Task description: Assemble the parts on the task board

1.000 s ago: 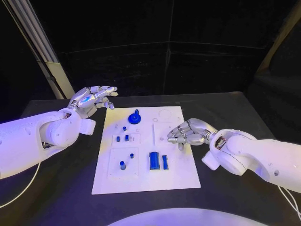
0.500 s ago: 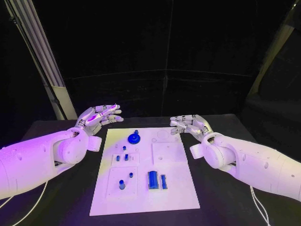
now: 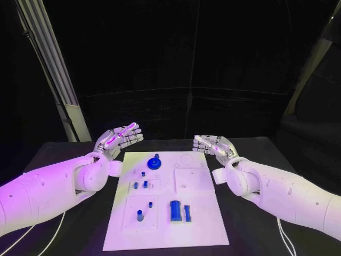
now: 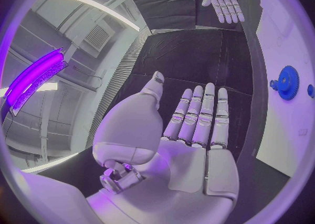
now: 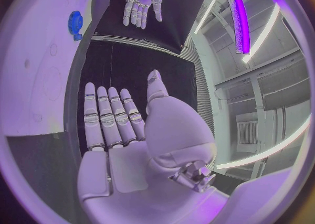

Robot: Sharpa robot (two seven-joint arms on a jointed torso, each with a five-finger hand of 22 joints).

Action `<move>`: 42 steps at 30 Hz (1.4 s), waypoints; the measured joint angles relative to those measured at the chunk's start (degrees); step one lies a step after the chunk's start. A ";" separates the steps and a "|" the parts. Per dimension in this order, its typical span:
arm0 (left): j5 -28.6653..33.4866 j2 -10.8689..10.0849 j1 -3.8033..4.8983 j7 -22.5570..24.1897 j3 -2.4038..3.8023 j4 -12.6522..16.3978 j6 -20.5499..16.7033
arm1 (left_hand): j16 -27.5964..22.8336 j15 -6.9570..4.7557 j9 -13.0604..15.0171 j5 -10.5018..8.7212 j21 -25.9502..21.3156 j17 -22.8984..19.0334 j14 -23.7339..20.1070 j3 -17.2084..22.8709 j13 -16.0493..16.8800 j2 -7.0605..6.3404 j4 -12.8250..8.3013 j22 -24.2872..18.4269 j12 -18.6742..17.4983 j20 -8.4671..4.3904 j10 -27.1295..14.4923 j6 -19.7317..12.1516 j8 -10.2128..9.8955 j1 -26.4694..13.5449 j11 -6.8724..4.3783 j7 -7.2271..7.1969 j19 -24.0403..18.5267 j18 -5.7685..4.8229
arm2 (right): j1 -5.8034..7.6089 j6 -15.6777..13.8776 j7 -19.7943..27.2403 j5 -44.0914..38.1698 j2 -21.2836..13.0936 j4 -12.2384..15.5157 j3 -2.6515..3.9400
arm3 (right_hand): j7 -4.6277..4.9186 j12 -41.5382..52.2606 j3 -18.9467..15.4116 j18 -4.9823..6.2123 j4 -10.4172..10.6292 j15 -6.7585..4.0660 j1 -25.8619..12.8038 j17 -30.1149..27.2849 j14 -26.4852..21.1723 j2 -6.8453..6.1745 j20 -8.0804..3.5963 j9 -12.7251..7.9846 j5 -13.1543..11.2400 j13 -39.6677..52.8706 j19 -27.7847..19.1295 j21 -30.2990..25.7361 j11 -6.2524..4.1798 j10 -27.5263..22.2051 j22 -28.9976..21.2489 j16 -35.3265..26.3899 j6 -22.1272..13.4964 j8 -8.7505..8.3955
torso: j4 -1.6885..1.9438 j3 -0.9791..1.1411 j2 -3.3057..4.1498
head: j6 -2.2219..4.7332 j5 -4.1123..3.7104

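Each robot hand, left [image 3: 118, 137] and right [image 3: 213, 145], is held up open and empty beside the task board [image 3: 197, 208].

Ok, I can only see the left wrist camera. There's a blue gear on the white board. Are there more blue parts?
Observer: Yes. The head view shows a blue block on the board, at the end nearer the robot, with a slim bar beside it.
Operator: Any tiny ones?
Observer: Several small pegs stand in the board's left half, between the gear and the block.
Operator: Is my hand over the board?
Observer: No. The left hand is raised by the board's far left corner and the right hand by its far right corner. Both are empty.
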 measured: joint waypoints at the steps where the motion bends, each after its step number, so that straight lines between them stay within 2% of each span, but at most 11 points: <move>1: -0.05 -0.16 -0.12 -0.04 0.23 0.38 -0.19 | -0.41 -0.30 -0.28 -0.43 -0.36 -0.33 -1.77 0.15 -0.28 -0.25 -0.15 -0.40 -0.40 -0.54 -1.79 -1.72 -0.31 -2.52 -0.33 -0.37 -1.37 -0.76 | 0.22 -0.21 -0.03 0.07 -0.26 0.50 -0.35 | -0.39 -0.31 0.54 0.00 -0.20 -0.32 -2.65 -0.29 -1.77 -0.21 -0.48 -0.22 -0.29 -0.27 -1.62 -0.36 -0.35 -1.83 -0.35 -0.25 -1.71 -0.32 | 0.00 0.07 -0.01 | 0.08 0.19; 5: -0.45 -0.85 -0.69 -0.17 1.38 2.66 -1.60 | -2.10 -1.38 -1.06 -1.53 -1.54 -1.26 -8.26 0.05 -1.01 -0.90 -0.37 -1.86 -1.78 -2.45 -8.35 -8.00 -1.24 -11.73 -1.57 -1.75 -6.33 -1.66 | 1.80 -1.62 -0.01 0.74 -1.29 3.47 -1.93 | -1.97 -0.87 2.53 -0.89 -0.79 -1.52 -12.55 -1.05 -8.33 -2.24 -2.24 -2.27 -1.75 -1.04 -7.71 -1.49 -1.69 -8.62 -1.60 -0.87 -8.08 -0.89 | 0.00 0.62 -0.07 | 0.61 1.48; 8: -1.02 -1.64 -1.41 -0.28 2.51 5.10 -3.60 | -3.31 -2.36 -1.43 -2.01 -2.41 -1.71 -13.00 0.21 -1.36 -1.20 -0.53 -2.96 -2.81 -3.86 -13.15 -12.57 -2.79 -18.47 -2.47 -2.73 -10.00 -2.51 | 3.19 -3.59 0.17 1.60 -2.27 6.58 -3.50 | -2.96 -1.32 3.75 -1.79 -1.08 -2.28 -18.95 -1.37 -12.57 -3.65 -3.38 -3.66 -3.40 -1.37 -11.60 -2.24 -2.53 -12.99 -2.41 -1.07 -12.21 -1.10 | -0.01 1.30 -0.14 | 1.09 2.73; 11: -1.98 -2.80 -2.29 -0.42 4.22 8.56 -6.99 | -4.26 -4.15 -1.62 -2.13 -3.44 -1.92 -16.73 0.05 -1.54 -1.38 -0.68 -3.80 -3.54 -4.96 -16.88 -16.16 -4.36 -23.74 -3.38 -3.49 -12.83 -2.51 | 5.36 -6.95 0.57 3.24 -3.86 11.14 -6.09 | -3.90 -1.32 4.92 -2.29 -1.26 -3.37 -24.96 -1.57 -16.49 -4.53 -4.44 -4.60 -4.58 -1.58 -15.30 -3.46 -3.31 -17.11 -3.18 -1.36 -16.08 -1.46 | -0.01 1.88 -0.20 | 1.45 3.66; 13: -2.88 -3.73 -3.03 -0.52 5.47 11.32 -10.03 | -4.81 -5.13 -1.68 -2.37 -4.67 -2.02 -19.04 0.05 -1.59 -1.45 -0.68 -4.31 -4.07 -5.63 -19.22 -18.38 -5.09 -27.06 -4.67 -4.07 -14.62 -3.41 | 7.03 -9.93 0.99 4.72 -5.07 14.77 -7.78 | -4.48 -1.55 5.61 -2.69 -1.34 -4.62 -28.56 -1.66 -18.94 -4.94 -5.09 -4.99 -5.09 -1.61 -17.50 -4.70 -4.06 -19.50 -4.22 -1.36 -18.37 -1.47 | -0.01 2.17 -0.23 | 1.57 4.04; 17: -4.98 -5.38 -4.53 -0.77 7.80 16.55 -16.56 | -5.84 -6.27 -1.75 -2.39 -6.39 -2.09 -22.98 0.05 -1.66 -1.52 -0.68 -5.90 -6.35 -6.80 -23.24 -22.20 -5.82 -32.64 -6.47 -6.34 -17.63 -3.51 | 9.50 -15.78 1.94 7.70 -6.79 20.14 -10.23 | -5.48 -1.55 6.78 -4.92 -1.42 -6.35 -34.52 -1.73 -22.88 -5.39 -6.14 -5.44 -5.56 -1.72 -21.11 -6.33 -6.32 -23.61 -6.32 -1.36 -22.19 -1.46 | -0.03 2.45 -0.26 | 1.65 4.23; 21: -7.20 -6.79 -5.74 -1.02 9.75 21.12 -23.29 | -8.20 -6.93 -1.82 -2.39 -7.09 -2.19 -26.59 0.05 -1.72 -1.57 -0.68 -8.08 -7.99 -7.89 -26.93 -25.67 -6.24 -37.78 -7.51 -7.88 -20.39 -5.81 | 10.91 -20.77 2.80 10.30 -7.98 23.49 -11.84 | -8.00 -1.55 7.74 -6.03 -1.44 -7.34 -40.12 -1.76 -26.58 -5.65 -7.89 -5.68 -5.82 -1.77 -24.46 -6.98 -7.73 -27.49 -7.57 -1.58 -25.74 -1.46 | -0.03 2.55 -0.26 | 1.65 4.27; 25: -9.17 -7.80 -6.57 -1.23 11.10 24.27 -29.19 | -9.76 -7.25 -1.83 -2.61 -7.48 -2.19 -29.33 0.05 -1.76 -1.59 -0.68 -9.14 -8.59 -10.00 -29.68 -28.36 -6.50 -41.69 -8.02 -8.59 -22.63 -7.46 | 11.57 -23.93 3.37 11.96 -8.46 24.96 -12.46 | -9.29 -1.55 9.42 -6.70 -1.49 -7.78 -44.28 -1.76 -29.30 -5.76 -9.85 -5.76 -5.92 -1.80 -27.02 -7.43 -8.46 -30.34 -8.14 -1.58 -28.45 -1.68 | -0.04 2.59 -0.27 | 1.66 4.27; 28: -10.12 -8.21 -6.91 -1.35 11.60 25.54 -32.11 | -10.43 -7.36 -1.83 -2.61 -7.72 -2.19 -31.06 0.05 -1.76 -1.60 -0.68 -9.58 -8.97 -11.27 -31.45 -30.06 -6.50 -44.17 -8.16 -8.92 -23.90 -7.47 | 11.71 -25.76 3.75 12.95 -8.55 25.32 -12.55 | -9.84 -1.76 10.84 -7.23 -1.50 -7.95 -46.86 -1.79 -31.06 -5.80 -10.78 -5.81 -5.92 -1.80 -28.56 -7.49 -8.71 -32.13 -8.37 -1.57 -30.09 -1.68 | -0.05 2.60 -0.27 | 1.66 4.27; 30: -10.80 -8.41 -7.10 -1.43 11.86 26.22 -34.12 | -10.57 -7.46 -1.83 -2.61 -7.72 -2.19 -32.17 0.05 -1.76 -1.61 -0.68 -9.75 -8.97 -11.97 -32.50 -31.06 -6.51 -45.72 -8.31 -9.02 -24.60 -8.35 | 11.71 -26.51 3.92 13.44 -8.57 25.34 -12.56 | -10.10 -1.76 11.61 -7.61 -1.50 -8.04 -48.57 -1.81 -32.18 -5.83 -11.24 -5.83 -5.92 -1.80 -29.52 -7.69 -8.89 -33.19 -8.48 -1.58 -31.20 -1.68 | -0.05 2.60 -0.27 | 1.66 4.27; 42: -12.51 -8.51 -7.19 -1.69 11.96 26.61 -38.42 | -11.15 -7.57 -1.85 -2.61 -7.96 -2.24 -37.35 0.05 -1.74 -1.61 -0.68 -10.18 -9.25 -13.26 -37.75 -36.07 -6.73 -53.07 -8.55 -9.42 -28.45 -8.36 | 11.71 -28.34 4.34 14.70 -8.57 25.36 -12.57 | -10.78 -1.76 12.86 -7.60 -1.51 -8.27 -56.39 -1.82 -37.33 -5.87 -12.19 -5.88 -5.92 -1.79 -34.40 -7.69 -9.20 -38.55 -8.67 -1.57 -36.19 -1.68 | -0.05 2.61 -0.27 | 1.66 4.28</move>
